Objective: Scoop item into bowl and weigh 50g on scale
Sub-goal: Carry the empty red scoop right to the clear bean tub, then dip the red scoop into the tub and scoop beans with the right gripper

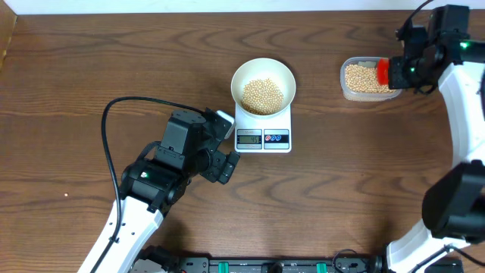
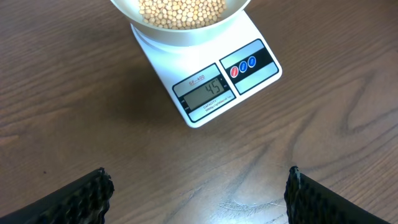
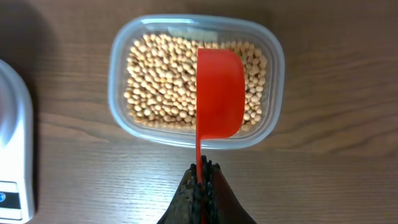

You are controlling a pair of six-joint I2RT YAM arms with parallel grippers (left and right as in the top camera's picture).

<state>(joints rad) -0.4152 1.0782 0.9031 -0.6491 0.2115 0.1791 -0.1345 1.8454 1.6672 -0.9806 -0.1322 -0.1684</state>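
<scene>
The white bowl (image 1: 238, 78) stands on the white scale (image 1: 263, 138) with a heap of tan beans (image 1: 262, 95) inside. In the left wrist view the scale (image 2: 258, 71) has its display toward me, reading 45, and the bowl (image 2: 186, 37) is cut off at the top edge. My left gripper (image 1: 229, 144) hovers just left of the scale's front, open and empty (image 2: 198, 186). Far right, my right gripper (image 1: 395, 72) is shut on the thin handle of a red scoop (image 3: 219, 93). The scoop hangs over a clear tub (image 3: 118, 81) of beans (image 3: 161, 81), and no beans show on it.
The clear tub (image 1: 367, 79) sits at the back right, about a hand's width from the scale. The left arm's black cable (image 1: 106, 129) loops over the wood at the left. An edge of the scale (image 3: 12, 143) shows at the left of the right wrist view.
</scene>
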